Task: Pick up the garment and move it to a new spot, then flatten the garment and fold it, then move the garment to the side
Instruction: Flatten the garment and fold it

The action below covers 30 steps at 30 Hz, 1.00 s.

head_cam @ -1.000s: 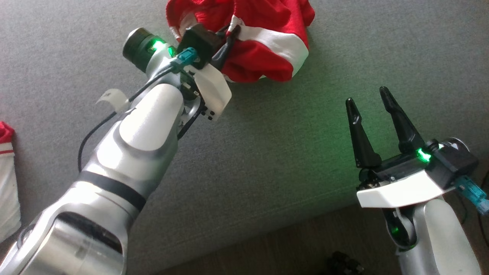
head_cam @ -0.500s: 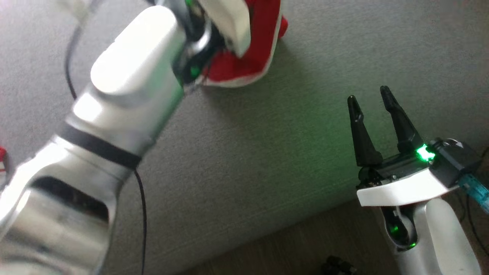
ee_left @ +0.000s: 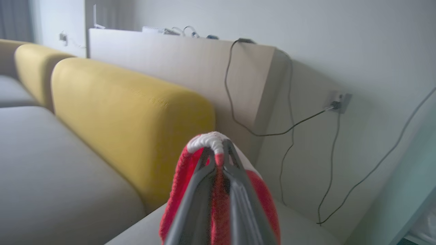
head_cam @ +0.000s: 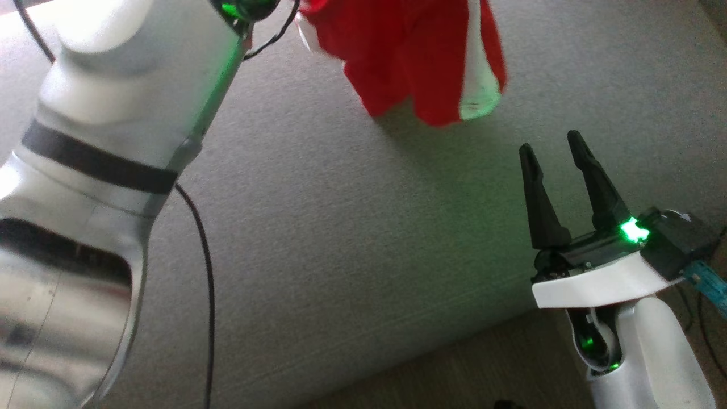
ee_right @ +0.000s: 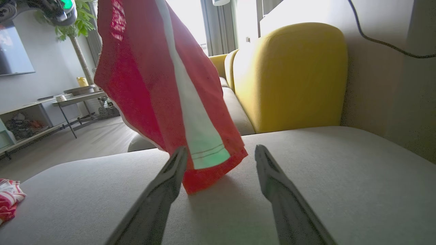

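The left gripper [ee_left: 218, 149] is clenched on the white-trimmed edge of the red garment [ee_right: 143, 75], holding it up so the cloth hangs in loose folds with a white stripe running down it. The hem hangs low over the grey sofa seat [head_cam: 341, 227], in front of the yellow backrest [ee_right: 293, 75]; whether the hem touches the seat cannot be told. The right gripper [head_cam: 551, 142] holds nothing, its two dark fingers spread wide near the front edge of the seat, pointing toward the hanging garment, just short of it.
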Motion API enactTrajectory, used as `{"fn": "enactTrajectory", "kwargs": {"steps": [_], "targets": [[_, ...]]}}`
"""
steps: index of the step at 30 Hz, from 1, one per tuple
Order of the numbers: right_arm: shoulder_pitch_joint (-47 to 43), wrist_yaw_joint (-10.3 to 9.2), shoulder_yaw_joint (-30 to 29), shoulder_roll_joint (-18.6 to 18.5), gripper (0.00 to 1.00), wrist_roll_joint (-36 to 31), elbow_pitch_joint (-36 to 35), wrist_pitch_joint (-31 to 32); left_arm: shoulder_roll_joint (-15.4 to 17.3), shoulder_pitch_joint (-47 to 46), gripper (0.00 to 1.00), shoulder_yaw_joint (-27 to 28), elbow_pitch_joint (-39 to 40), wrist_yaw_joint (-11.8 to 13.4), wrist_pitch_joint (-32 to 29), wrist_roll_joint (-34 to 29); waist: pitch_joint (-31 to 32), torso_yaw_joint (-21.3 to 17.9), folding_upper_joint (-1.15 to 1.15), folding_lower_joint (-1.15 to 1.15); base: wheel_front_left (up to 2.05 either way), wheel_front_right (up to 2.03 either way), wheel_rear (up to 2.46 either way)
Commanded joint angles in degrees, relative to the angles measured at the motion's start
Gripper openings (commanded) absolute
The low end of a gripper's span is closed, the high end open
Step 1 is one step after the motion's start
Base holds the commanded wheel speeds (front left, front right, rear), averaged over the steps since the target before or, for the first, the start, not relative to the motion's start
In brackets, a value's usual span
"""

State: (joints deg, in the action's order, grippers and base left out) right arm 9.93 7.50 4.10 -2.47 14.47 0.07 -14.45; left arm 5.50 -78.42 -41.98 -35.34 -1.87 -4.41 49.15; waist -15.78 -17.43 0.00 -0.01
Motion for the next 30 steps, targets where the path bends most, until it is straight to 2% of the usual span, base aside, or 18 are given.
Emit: {"fn": "enactTrajectory", "kwargs": {"steps": [1,7,13,21,25,27,28,29,30], "targets": [[0.2,-0.01,1.2,-0.4,1.0,-0.6,-2.0,-0.5,2.7,0.0,0.0,1.5,1.0,0.9,-0.7,0.5,-0.1,1.1,0.0,0.01,0.0,0.0,0.0],[0.3,-0.01,1.3,-0.4,1.0,-0.9,-2.2,-0.5,8.8,13.3,0.0,1.6,-0.2,3.4,-2.1,2.7,-0.4,3.6,0.0,0.01,0.0,0.0,0.0],[0.3,-0.01,2.0,-0.4,1.0,-1.0,-1.8,-0.5,14.4,26.4,0.0,3.0,-0.5,4.5,1.5,4.8,-1.0,5.6,0.0,0.01,0.0,0.0,0.0],[0.9,-0.01,2.7,-0.4,1.0,0.1,0.8,-0.5,17.8,34.4,0.0,4.3,2.4,4.4,6.6,5.5,-1.3,7.8,0.0,0.01,0.0,0.0,0.0],[1.4,-0.01,2.5,-0.4,1.0,2.9,3.0,-0.5,19.2,37.5,0.02,4.0,4.6,5.0,8.5,4.7,-1.4,9.5,0.0,0.01,0.0,0.0,0.0],[1.7,-0.01,2.5,-0.4,1.0,3.8,4.0,-0.5,19.5,38.6,0.34,4.0,5.3,5.4,9.0,4.7,-1.3,10.5,0.0,0.01,0.0,0.0,0.0],[2.0,-0.01,2.6,-0.4,1.0,3.9,4.4,-0.5,19.5,39.2,0.69,4.1,5.6,5.7,9.2,4.8,-1.2,11.0,0.0,0.01,0.0,0.0,0.0],[2.2,-0.01,2.8,-0.4,1.0,4.0,4.9,-0.5,19.5,39.6,1.0,4.0,5.9,6.0,9.6,4.6,-1.2,11.5,0.0,0.01,0.0,0.0,0.0],[2.4,-0.01,2.8,-0.4,1.0,4.3,5.4,-0.5,19.5,39.9,1.0,3.8,6.3,6.2,10.1,4.3,-1.1,12.0,0.0,0.01,0.0,0.0,0.0]]}}
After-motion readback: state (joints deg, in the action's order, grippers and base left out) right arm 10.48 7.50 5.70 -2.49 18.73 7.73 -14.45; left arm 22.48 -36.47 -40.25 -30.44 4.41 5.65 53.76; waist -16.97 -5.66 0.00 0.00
